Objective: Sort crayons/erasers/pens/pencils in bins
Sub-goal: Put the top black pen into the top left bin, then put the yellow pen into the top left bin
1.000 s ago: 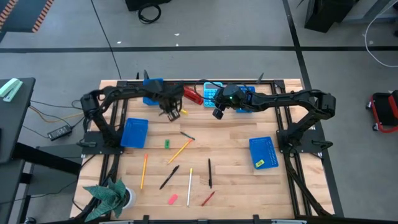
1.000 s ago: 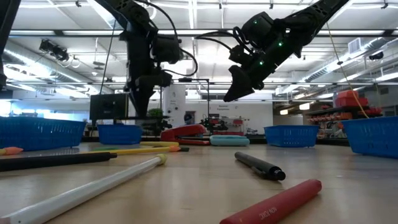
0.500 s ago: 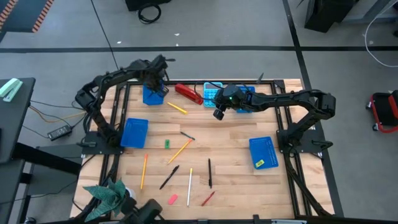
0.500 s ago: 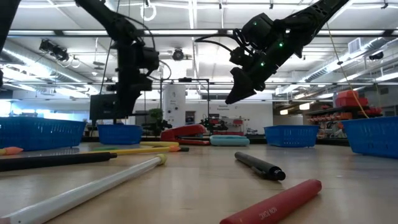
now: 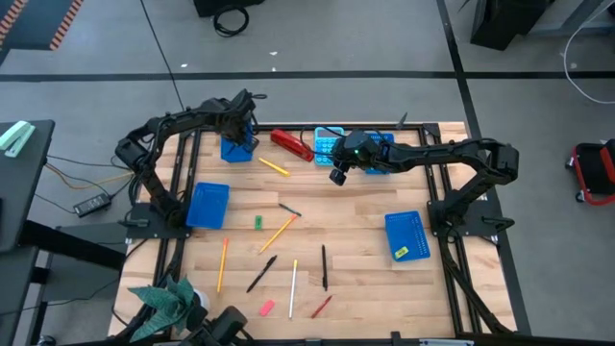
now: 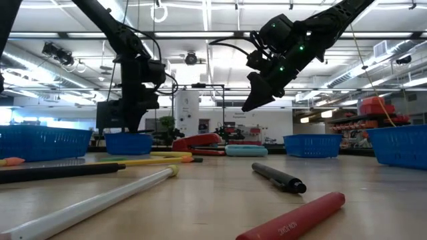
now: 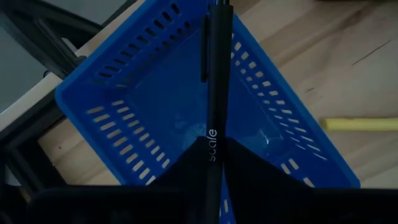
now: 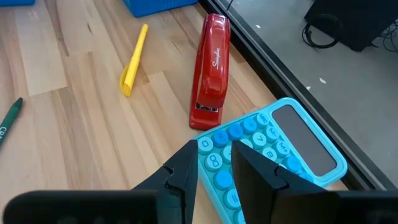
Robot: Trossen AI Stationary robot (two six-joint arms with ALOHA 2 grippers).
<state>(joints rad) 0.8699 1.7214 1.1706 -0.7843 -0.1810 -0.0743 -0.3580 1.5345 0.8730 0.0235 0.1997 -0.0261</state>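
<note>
On our desk (image 5: 365, 207), most sticks and erasers lie unsorted near the front edge. Our left claw (image 7: 214, 155), clamped on a black pen (image 7: 216, 81), hovers over the back-left bin (image 7: 155, 106). Our right claw (image 8: 214, 165) waits, fingers apart, above the calculator (image 8: 280, 155).

We see the left gripper (image 5: 244, 122) reached out to the table's far left corner, its dark fingers (image 7: 249, 168) pinching a slim black pen (image 7: 214, 93). The right gripper (image 5: 337, 175) hangs raised over the far middle, fingers (image 8: 255, 168) slightly parted, holding nothing.
</note>
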